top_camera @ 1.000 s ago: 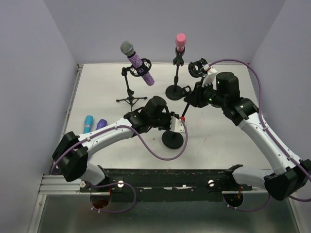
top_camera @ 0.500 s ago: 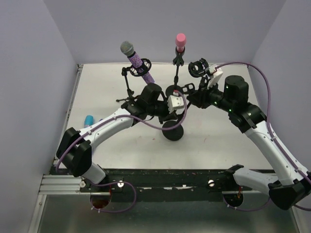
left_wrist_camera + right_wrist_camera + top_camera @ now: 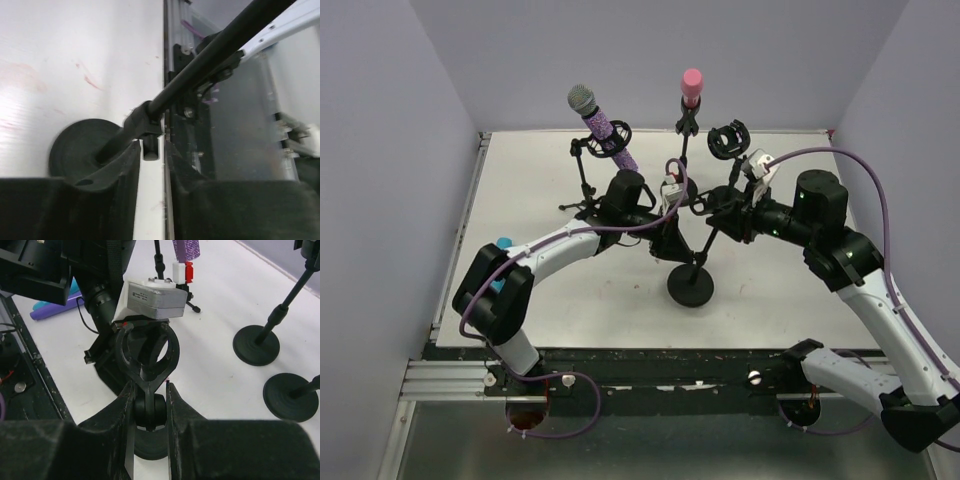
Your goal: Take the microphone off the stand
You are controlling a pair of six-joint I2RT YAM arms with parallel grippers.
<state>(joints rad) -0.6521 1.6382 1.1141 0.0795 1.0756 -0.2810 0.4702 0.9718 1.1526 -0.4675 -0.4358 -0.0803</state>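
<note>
The black microphone stand [image 3: 691, 287] with a round base leans at the table's middle. Its clip [image 3: 145, 347] is empty. My right gripper [image 3: 720, 214] is shut on the round swivel just under the clip, as the right wrist view [image 3: 149, 402] shows. My left gripper [image 3: 670, 238] reaches in from the left, and its jaws close narrowly on the collar knob [image 3: 150, 150] of the stand's pole. A purple glitter microphone [image 3: 606, 130] sits in a tripod stand at the back. A pink microphone [image 3: 692, 85] stands upright in another stand.
A third stand with an empty clip [image 3: 728, 139] stands at the back right. A blue microphone [image 3: 500, 243] lies at the left, partly hidden by my left arm. Two round stand bases [image 3: 256, 342] [image 3: 290, 395] sit behind the held stand.
My left gripper has moved slightly up and to the side. The stand's base has shifted slightly to the near right. The right arm has drawn back rightward.
</note>
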